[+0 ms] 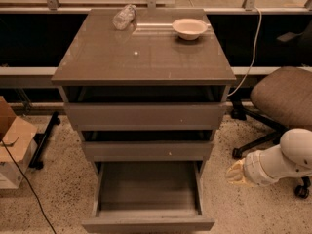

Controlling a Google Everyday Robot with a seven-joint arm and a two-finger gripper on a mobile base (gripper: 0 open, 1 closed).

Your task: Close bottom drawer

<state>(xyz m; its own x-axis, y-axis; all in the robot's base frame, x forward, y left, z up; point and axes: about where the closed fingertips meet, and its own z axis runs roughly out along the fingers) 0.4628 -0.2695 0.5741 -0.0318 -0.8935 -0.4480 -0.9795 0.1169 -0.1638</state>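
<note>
bottom drawer (148, 193) wide open; claw (238, 172) beyond counter (146, 57) front-right corner, grip state can't tell. Push the front's centre squarely.

No text, label or number can be read anywhere. The gripper (238, 173) hangs low, right of the bottom drawer (148, 191).

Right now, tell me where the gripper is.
The gripper hangs low at the right of the camera view, above the floor, just right of the open bottom drawer and in front of the office chair.
</note>
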